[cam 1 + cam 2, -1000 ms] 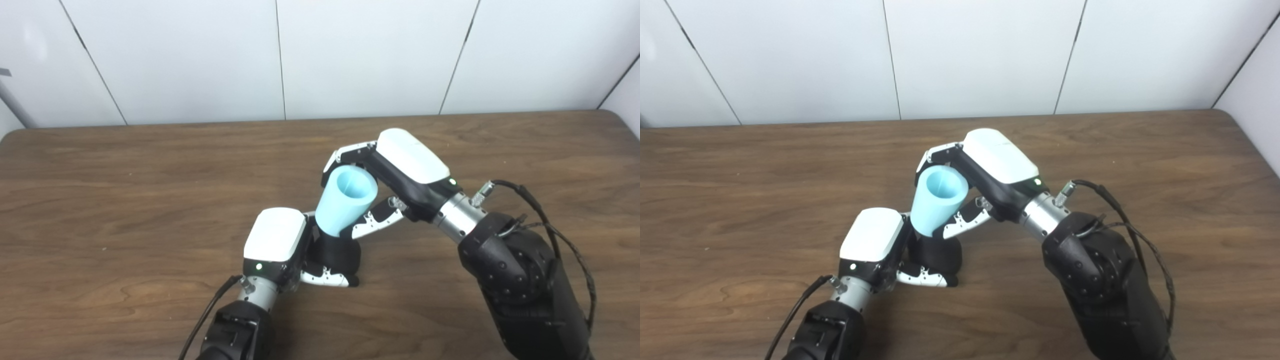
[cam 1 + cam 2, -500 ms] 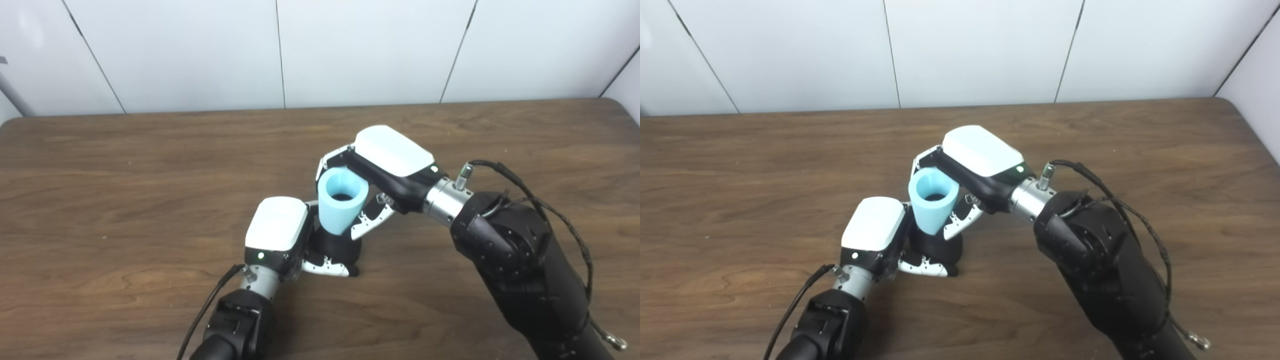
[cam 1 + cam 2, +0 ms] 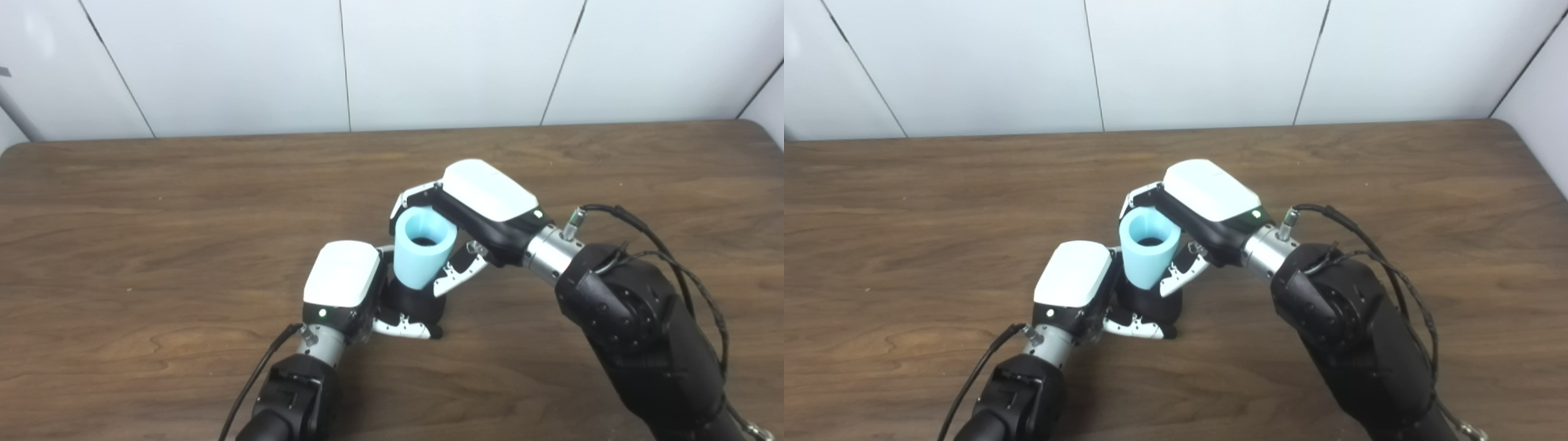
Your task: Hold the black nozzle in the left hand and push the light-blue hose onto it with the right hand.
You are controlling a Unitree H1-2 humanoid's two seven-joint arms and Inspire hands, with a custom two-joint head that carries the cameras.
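The black nozzle stood on the wooden surface, and the left hand was wrapped round it from the left, its fingers clamped on the base. Directly above the nozzle, the light-blue hose sat with its narrow end meeting the nozzle's top, leaning slightly to the right. The right hand gripped the hose from the right and behind, fingers closed on its wall.

From where I stood, I judged the lean to be the main risk: a push along that tilt could jam the hose's rim on one side of the nozzle, or lever the nozzle over in the left hand's hold. I could not tell how far the hose was seated. A hard squeeze by the right hand might also deform the hose mouth and block the fit.
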